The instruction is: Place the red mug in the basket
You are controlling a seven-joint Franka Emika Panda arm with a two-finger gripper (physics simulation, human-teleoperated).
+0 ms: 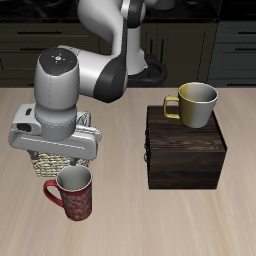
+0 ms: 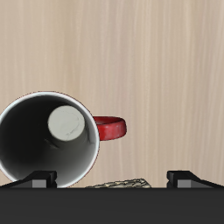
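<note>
The red mug [image 1: 72, 193] stands upright on the table near the front edge, its loop handle turned sideways. In the wrist view I look down into its grey inside [image 2: 48, 144], with the red handle [image 2: 109, 129] beside it. The tan woven basket [image 1: 42, 164] sits just behind the mug, mostly hidden under my gripper [image 1: 58, 150]. A thin strip of its wicker shows in the wrist view [image 2: 118, 184]. My gripper [image 2: 114, 179] hovers above the basket, open and empty, both fingertips [image 2: 42, 179] wide apart. The mug is not between them.
A dark brown wooden box [image 1: 185, 150] stands beside the basket, farther across the table. A grey mug with a yellow handle [image 1: 195, 103] sits on top of it. Dark cabinets run behind the table.
</note>
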